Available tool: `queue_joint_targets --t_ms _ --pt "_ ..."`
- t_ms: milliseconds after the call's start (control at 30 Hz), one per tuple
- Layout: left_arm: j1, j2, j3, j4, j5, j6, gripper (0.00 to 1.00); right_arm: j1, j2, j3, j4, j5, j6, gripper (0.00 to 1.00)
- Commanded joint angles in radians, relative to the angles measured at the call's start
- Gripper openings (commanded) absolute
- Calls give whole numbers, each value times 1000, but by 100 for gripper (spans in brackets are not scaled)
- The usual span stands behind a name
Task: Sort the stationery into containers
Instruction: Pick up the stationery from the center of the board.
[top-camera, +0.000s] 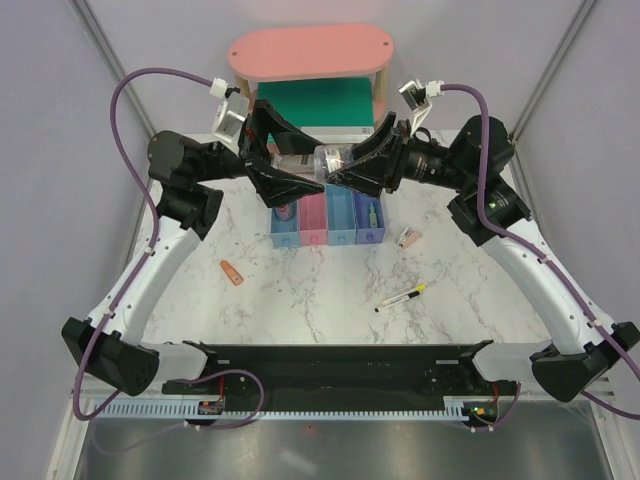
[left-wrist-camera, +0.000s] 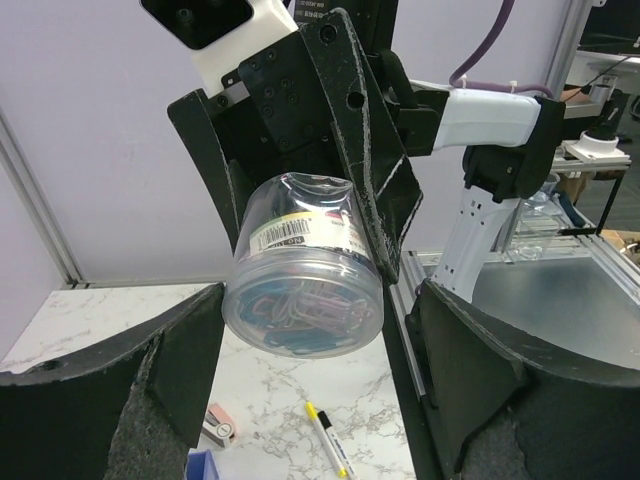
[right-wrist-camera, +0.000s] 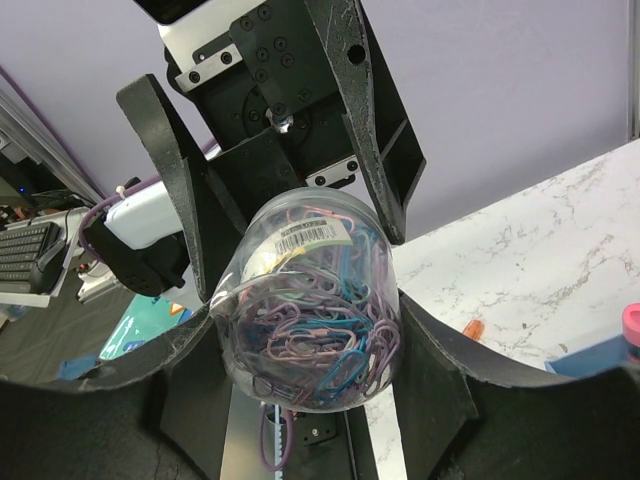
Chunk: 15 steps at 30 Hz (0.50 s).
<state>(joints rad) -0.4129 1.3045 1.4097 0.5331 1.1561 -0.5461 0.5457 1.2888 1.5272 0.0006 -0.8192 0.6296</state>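
Partly done: pink-red piece (top-camera: 285, 212) and green piece (top-camera: 371, 213) sit in the bins (top-camera: 314, 238); orange piece (top-camera: 232, 272), pale pink piece (top-camera: 408, 238) and pen (top-camera: 400, 297) lie loose on the table (top-camera: 300, 300), nearer. Clear tub of paper clips (top-camera: 332, 160) hangs above the bins, right gripper (top-camera: 352, 165) clamped on it, left gripper (top-camera: 300, 170) spread apart around it.

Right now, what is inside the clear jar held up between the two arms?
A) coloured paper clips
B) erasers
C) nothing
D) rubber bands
A: both wrist views show the clear jar packed with blue, pink and purple paper clips.
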Motion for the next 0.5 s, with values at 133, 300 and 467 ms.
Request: queue_joint_targets --t_ms 133,300,467 --pt "-7 -1 28 33 -13 -22 83 -1 3 17 85 -12 27 1" --pt "-13 12 41 27 -9 -12 80 -3 6 16 95 -11 38 1" --pt "-20 19 43 25 -10 0 63 -3 9 14 104 -12 41 2"
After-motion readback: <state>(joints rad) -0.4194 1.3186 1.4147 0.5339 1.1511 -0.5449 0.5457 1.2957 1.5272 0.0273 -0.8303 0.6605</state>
